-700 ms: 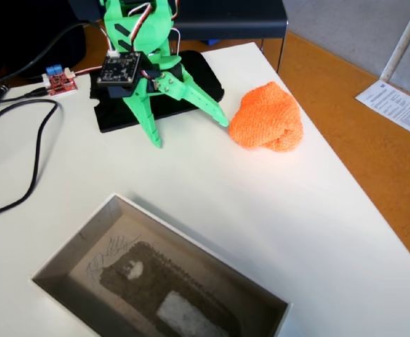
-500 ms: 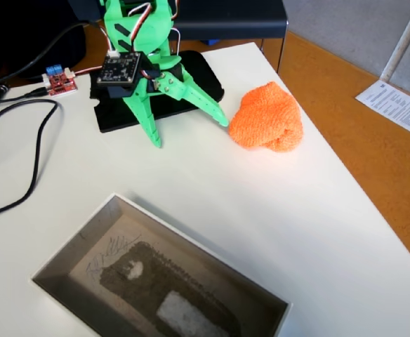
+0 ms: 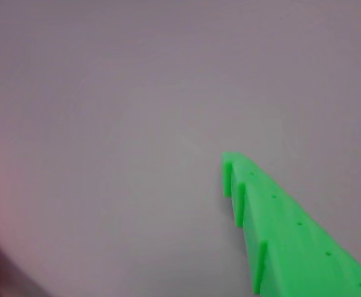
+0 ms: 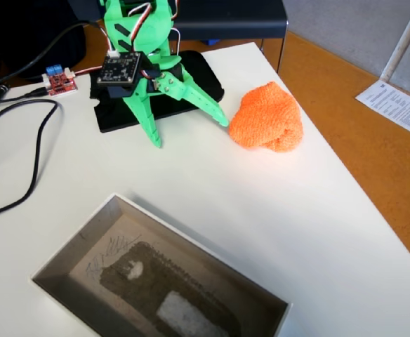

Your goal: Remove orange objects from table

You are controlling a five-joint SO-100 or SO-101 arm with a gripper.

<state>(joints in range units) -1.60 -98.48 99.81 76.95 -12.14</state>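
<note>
The orange knitted cloth bundle lies on the white table near its right edge in the fixed view. My green gripper points down at the table just left of the bundle, jaws spread wide and empty. One fingertip is at the bundle's left edge; I cannot tell if it touches. The other fingertip rests farther left. The wrist view shows one green finger over bare white tabletop; the bundle is out of that view.
A grey open box with a white rim sits at the front. A black base plate lies under the arm. A red circuit board and black cables are at the left. The orange-brown floor lies beyond the right edge.
</note>
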